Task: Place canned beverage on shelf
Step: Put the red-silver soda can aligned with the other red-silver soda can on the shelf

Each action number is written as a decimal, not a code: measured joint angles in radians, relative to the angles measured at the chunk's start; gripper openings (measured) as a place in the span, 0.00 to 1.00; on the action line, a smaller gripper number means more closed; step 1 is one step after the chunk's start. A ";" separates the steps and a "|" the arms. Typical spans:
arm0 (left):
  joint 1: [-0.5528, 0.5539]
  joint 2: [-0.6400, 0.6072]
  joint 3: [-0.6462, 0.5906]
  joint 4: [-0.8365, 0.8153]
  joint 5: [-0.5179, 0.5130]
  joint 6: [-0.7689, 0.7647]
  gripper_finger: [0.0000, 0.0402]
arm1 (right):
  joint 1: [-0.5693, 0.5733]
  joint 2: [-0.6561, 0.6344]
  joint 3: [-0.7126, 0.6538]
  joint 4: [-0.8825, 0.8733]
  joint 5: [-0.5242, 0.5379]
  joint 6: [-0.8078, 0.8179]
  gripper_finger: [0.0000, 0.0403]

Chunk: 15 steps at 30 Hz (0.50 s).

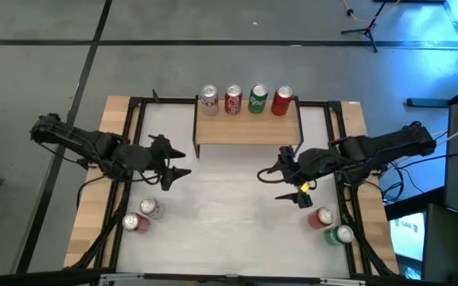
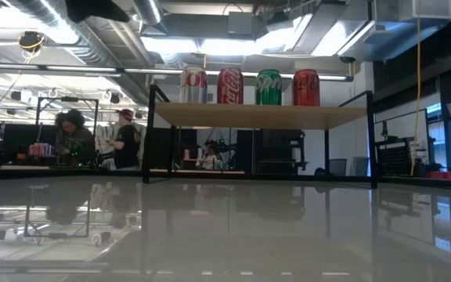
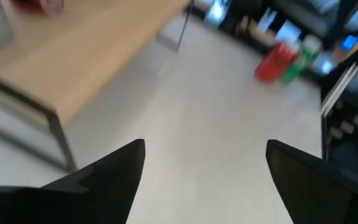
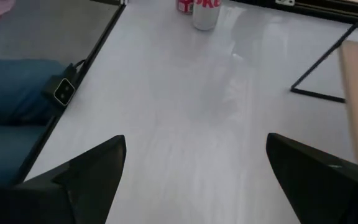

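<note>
**Four cans on the shelf, four waiting on the counter, both arms empty**

Near the counter's (image 1: 229,214) front left corner, a silver can (image 1: 150,207) and a red can (image 1: 136,224) are standing close together. Above them, the left gripper (image 1: 175,163) is hovering over the left part of the counter, pointing toward the middle, with its fingers (image 3: 114,171) spread wide and gripping nothing; only bare counter is showing between them in the left wrist view.

At the middle of the counter's far edge, the shelf (image 1: 247,127) is standing on its thin black legs. Four cans are lining its far edge in a row: a silver one (image 1: 209,99), a red cola can (image 1: 233,99), a green can (image 1: 258,98) and another red can (image 1: 283,101). The low view is showing the same row upright on the light wood plank (image 2: 261,116).

To the right, the right gripper (image 1: 270,178) is hanging over the counter just in front of the shelf's right end, facing the left arm, its fingers (image 4: 92,168) also standing wide apart and empty. Near the front right corner, a red can (image 1: 321,217) and a green can (image 1: 340,233) are sitting side by side on the counter.
</note>
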 joint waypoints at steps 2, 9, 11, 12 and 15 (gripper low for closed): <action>-0.010 0.046 0.074 -0.123 0.043 -0.070 0.81 | 0.000 -0.002 -0.047 0.035 0.000 0.001 0.95; -0.051 0.179 0.258 -0.506 0.285 -0.309 0.81 | 0.000 0.003 -0.154 0.142 0.000 0.001 0.95; -0.066 0.202 0.285 -0.588 0.366 -0.380 0.81 | 0.000 0.003 -0.172 0.164 0.000 0.001 0.95; -0.077 0.211 0.291 -0.619 0.400 -0.416 0.81 | 0.000 0.003 -0.179 0.166 0.000 0.001 0.95; -0.120 0.225 0.291 -0.668 0.450 -0.508 0.81 | -0.001 0.003 -0.192 0.176 0.000 0.003 0.95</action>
